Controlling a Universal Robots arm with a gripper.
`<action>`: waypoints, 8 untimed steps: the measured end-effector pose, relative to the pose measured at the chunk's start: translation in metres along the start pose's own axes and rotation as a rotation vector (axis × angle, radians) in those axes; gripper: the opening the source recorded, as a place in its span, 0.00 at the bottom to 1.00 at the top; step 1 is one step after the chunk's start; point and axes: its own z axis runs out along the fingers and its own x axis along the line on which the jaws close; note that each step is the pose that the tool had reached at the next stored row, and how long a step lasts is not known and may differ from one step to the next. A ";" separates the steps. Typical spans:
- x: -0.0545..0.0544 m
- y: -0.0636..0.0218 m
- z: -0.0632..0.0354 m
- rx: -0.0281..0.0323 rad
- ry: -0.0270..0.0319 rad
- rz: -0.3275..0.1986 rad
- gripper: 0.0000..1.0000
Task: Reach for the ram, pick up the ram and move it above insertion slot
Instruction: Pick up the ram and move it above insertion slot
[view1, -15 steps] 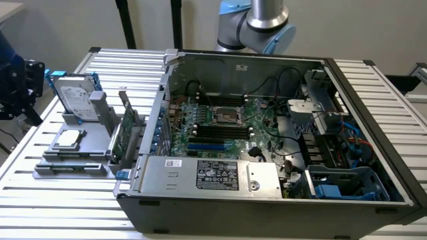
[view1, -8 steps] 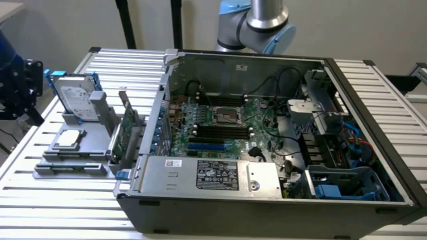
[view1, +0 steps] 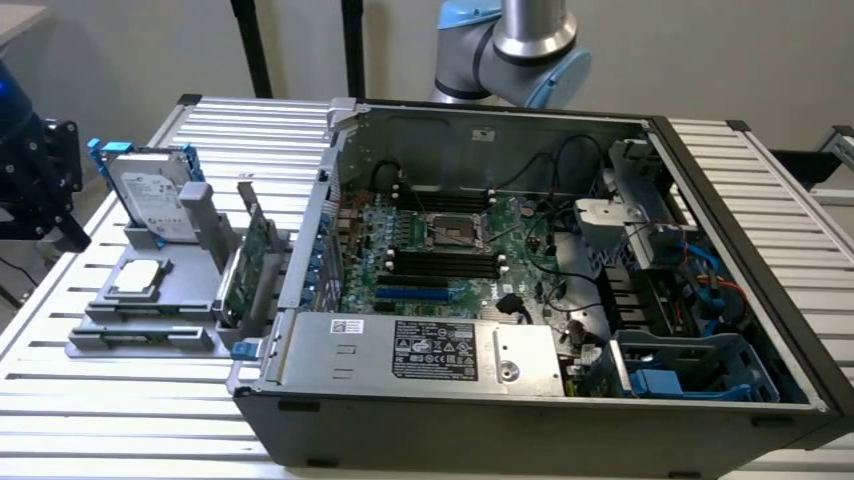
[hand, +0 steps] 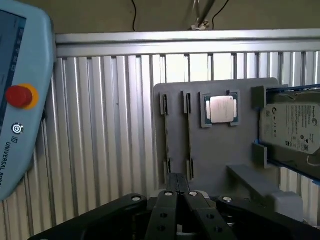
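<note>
Matte black claw (hand: 177, 196) fully closed, nothing gripped, above flat grey slotted holder (hand: 215, 160) on ribbed silver metal desk (hand: 100, 130)

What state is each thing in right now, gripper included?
gripper: shut, nothing seen between its fingers.
computer case: lying on its side, open, motherboard exposed.
hard drive: standing on edge in the gray holder.
processor: lying flat in its recess on the holder.
expansion card: upright in a holder slot, beside the case.
</note>
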 end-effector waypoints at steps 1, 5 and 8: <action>0.000 0.0000 0.0003 -0.0004 -0.0002 -0.018 0.11; 0.000 0.0000 0.0014 -0.0019 -0.0009 -0.090 0.11; 0.000 0.0000 0.0024 -0.0025 -0.0014 -0.145 0.11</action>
